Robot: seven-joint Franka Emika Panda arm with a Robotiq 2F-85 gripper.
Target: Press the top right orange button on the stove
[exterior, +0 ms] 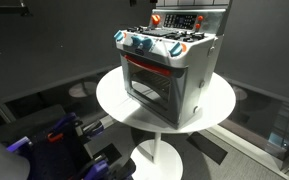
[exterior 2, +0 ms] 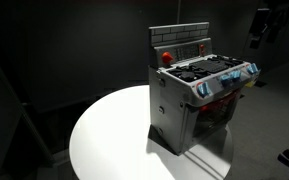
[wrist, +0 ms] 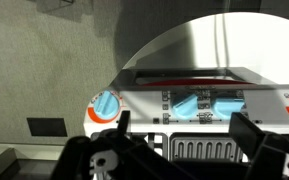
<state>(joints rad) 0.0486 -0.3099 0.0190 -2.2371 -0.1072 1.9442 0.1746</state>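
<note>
A grey toy stove point(exterior: 174, 75) stands on a round white table point(exterior: 114, 100); it also shows in an exterior view point(exterior 2: 189, 100). Its raised back panel carries three orange buttons, one at the left point(exterior: 155, 19) and two at the right point(exterior: 197, 20). One red-orange button point(exterior 2: 166, 56) shows in an exterior view. Blue knobs point(wrist: 196, 104) with orange-ringed ones point(wrist: 104, 106) line the front edge. My gripper point(wrist: 182, 135) is open and empty, above and in front of the stove. It touches nothing. It shows as a dark shape point(exterior 2: 267, 24) high beside the stove.
The table's white pedestal base point(exterior: 159, 160) stands on a dark floor. Dark, blue and purple equipment point(exterior: 59, 135) lies low beside the table. Black curtains surround the scene. A dark plate point(wrist: 46, 127) lies on the grey floor.
</note>
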